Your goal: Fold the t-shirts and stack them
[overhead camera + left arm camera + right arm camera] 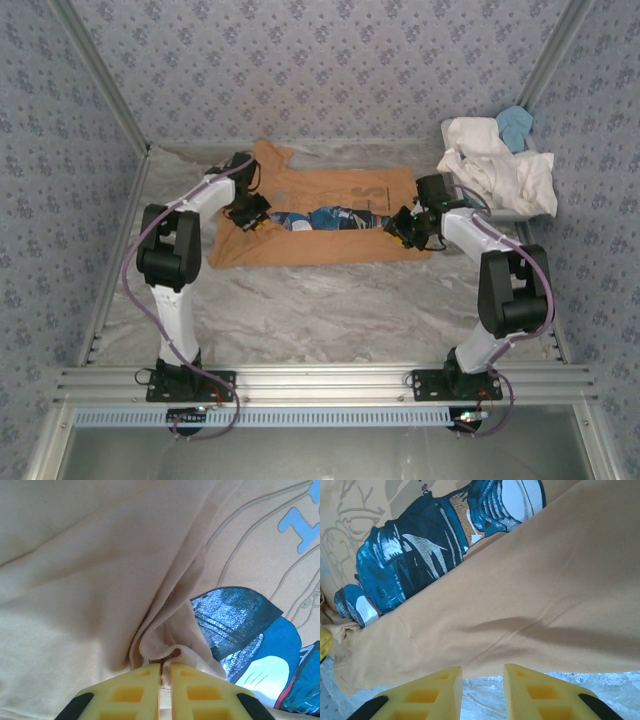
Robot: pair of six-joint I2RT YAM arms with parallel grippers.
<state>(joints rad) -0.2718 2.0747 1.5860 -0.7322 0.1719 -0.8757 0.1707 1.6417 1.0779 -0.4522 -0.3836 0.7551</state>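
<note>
A tan-orange t-shirt (330,235) with a blue print lies spread across the middle of the table, its near part folded up over the print. My left gripper (248,213) stands at the shirt's left end. In the left wrist view this gripper (165,666) is shut on a bunched fold of the tan cloth (165,645). My right gripper (408,228) is at the shirt's right end. Seen from the right wrist, it (482,672) is open just short of the shirt's edge (520,630), with bare table between the fingers. White t-shirts (500,165) and a light blue one (516,124) lie heaped at the back right.
The heap rests on a white tub (520,213) by the right wall. Marbled tabletop (320,310) runs free between the shirt and the arm bases. Patterned walls close in the left, back and right sides.
</note>
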